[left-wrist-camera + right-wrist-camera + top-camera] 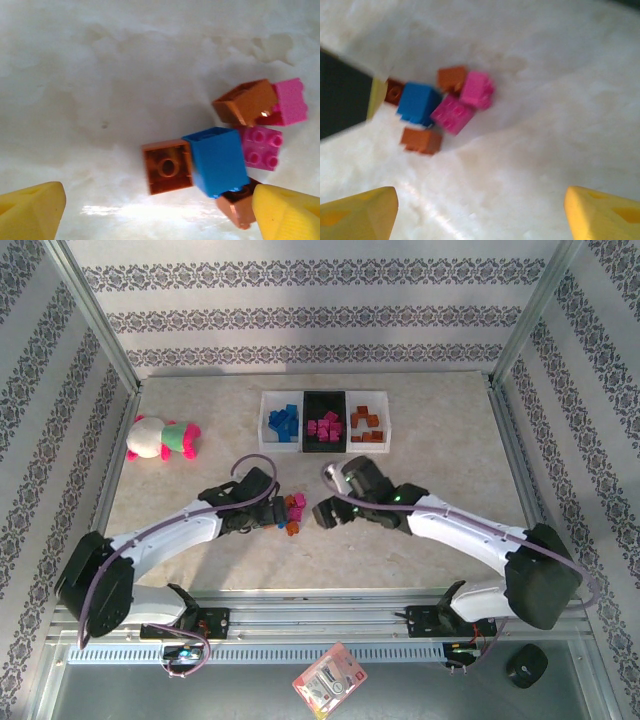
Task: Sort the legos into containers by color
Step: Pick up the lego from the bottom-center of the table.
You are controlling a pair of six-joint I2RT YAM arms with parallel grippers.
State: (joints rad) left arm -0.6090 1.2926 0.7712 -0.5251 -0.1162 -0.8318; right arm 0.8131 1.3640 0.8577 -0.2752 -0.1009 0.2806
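L gripper & R gripper, both w/ jaws spread apart, over glossy, boxy, studded plastic legos clustered on mottled stone-look bench.

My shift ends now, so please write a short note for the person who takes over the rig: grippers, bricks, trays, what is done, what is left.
The left gripper is open and empty, at the loose pile.
The right gripper is open and empty, facing that pile from the other side.
Done: blue bricks in the left white tray, pink bricks in the black tray, brown bricks in the right white tray.
Left: six on the table, one blue, two pink, three brown.
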